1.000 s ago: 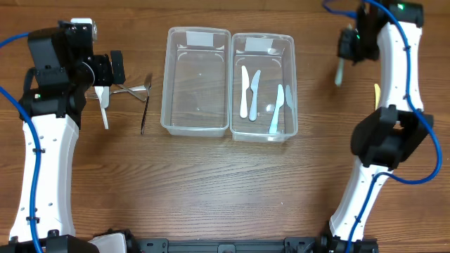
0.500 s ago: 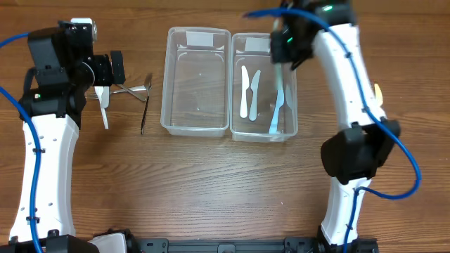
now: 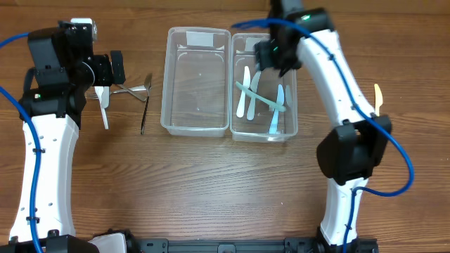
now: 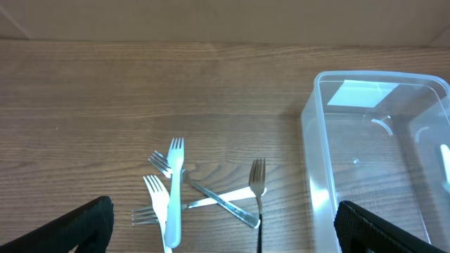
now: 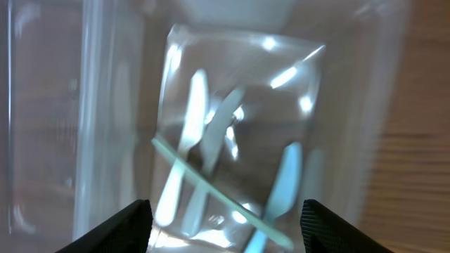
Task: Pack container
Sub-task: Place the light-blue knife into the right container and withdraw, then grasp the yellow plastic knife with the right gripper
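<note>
The right gripper (image 5: 225, 216), which was carrying a pale green plastic knife (image 3: 260, 97) in from the far side of the worktop (image 3: 211, 183) a moment ago, is now hovering over the right-hand container (image 3: 294, 84) with its fingers spread wide and empty. The knife is lying slantwise across the other plastic knives (image 3: 242, 107) already inside. That piece is looking packed, so the yellow knife on the right is probably coming next; the forks are lying in a loose heap beside the empty left-hand container (image 3: 166, 84), with the left gripper (image 4: 225, 218) hanging open-fingered above them.
</note>
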